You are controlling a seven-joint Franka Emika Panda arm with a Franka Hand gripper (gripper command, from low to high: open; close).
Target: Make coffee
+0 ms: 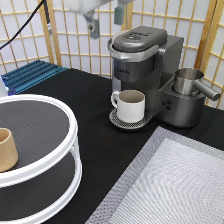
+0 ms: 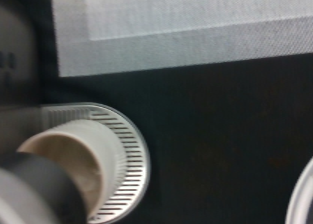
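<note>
A grey pod coffee machine [image 1: 145, 65] stands at the back of the black table with its lid down. A white mug [image 1: 131, 105] sits on the machine's round drip tray [image 1: 120, 121] under the spout, and its inside looks empty. My gripper [image 1: 106, 21] hangs open at the exterior view's top, above and slightly left of the machine's lid, holding nothing and touching nothing. The wrist view looks straight down on the mug [image 2: 63, 150] and the slotted drip tray [image 2: 123, 165].
A steel jug [image 1: 189, 82] rests on the machine's right side. A white two-tier round shelf [image 1: 50, 165] at the left carries a tan cup [image 1: 7, 149]. A grey mat [image 1: 175, 185] covers the bottom right. A blue rack [image 1: 30, 75] lies at the back left.
</note>
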